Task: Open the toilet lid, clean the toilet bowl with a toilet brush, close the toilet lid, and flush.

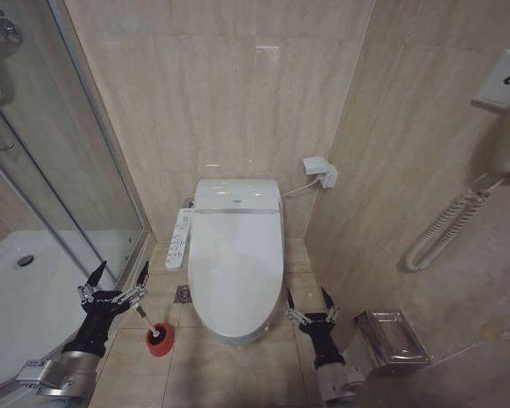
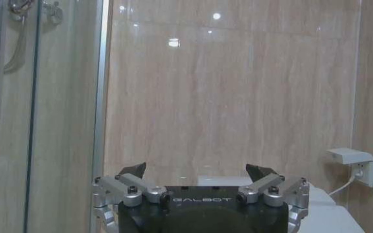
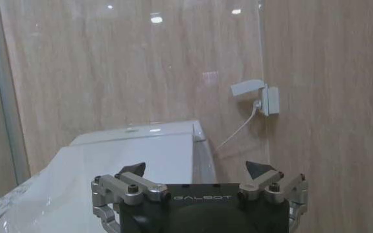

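Observation:
The toilet lid point(image 1: 235, 268) is a glossy white oval, lying down flat and covering the toilet bowl, which is hidden beneath it. It also shows in the right wrist view as the toilet lid point(image 3: 102, 170). On the floor left of the toilet stands the toilet brush point(image 1: 144, 319), its thin handle rising out of a red cup point(image 1: 160, 337). My left gripper point(image 1: 119, 276) hovers open just above and left of the brush, holding nothing. Right of the toilet's front, my right gripper point(image 1: 308, 299) is open with nothing between its fingers. Both pairs of fingertips point at the back wall.
A glass shower enclosure point(image 1: 59, 170) with a white tray point(image 1: 34, 289) lies to the left. A control panel point(image 1: 179, 238) sits beside the toilet, a wall socket point(image 1: 321, 172) behind it. On the right wall are a paper holder point(image 1: 393, 338) and a corded handset point(image 1: 501, 81).

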Tool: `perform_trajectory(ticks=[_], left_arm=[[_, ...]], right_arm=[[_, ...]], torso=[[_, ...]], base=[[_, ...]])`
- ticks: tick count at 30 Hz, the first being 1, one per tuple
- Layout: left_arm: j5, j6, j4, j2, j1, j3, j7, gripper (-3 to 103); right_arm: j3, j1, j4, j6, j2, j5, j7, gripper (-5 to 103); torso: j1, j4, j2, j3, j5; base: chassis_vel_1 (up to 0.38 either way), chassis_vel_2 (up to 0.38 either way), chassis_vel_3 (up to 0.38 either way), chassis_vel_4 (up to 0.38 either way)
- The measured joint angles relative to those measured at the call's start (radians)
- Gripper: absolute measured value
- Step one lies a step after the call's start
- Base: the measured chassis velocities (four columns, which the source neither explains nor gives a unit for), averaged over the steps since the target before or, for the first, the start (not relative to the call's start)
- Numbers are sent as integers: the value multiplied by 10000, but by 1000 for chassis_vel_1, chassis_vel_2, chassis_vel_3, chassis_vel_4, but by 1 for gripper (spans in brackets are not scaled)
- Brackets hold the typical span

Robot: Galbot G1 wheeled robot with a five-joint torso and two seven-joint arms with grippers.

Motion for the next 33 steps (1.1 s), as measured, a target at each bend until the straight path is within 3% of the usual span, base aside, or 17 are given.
perform_trajectory(ticks=[14, 24, 33], left_arm=[[0, 0, 0, 0, 0, 0, 0, 100], [0, 0, 0, 0, 0, 0, 0, 100], [0, 0, 0, 0, 0, 0, 0, 100]], right_arm=[[282, -203, 376, 324, 144, -248, -264, 100], [360, -305, 477, 1005, 223, -202, -554, 100], [332, -356, 516, 925, 332, -298, -715, 100]], torso=[[0, -1, 0, 0, 0], [-2, 0, 1, -1, -1], [0, -1, 0, 1, 3]], base=[[0, 0, 0, 0], [65, 17, -66, -11], [0, 0, 0, 0]])
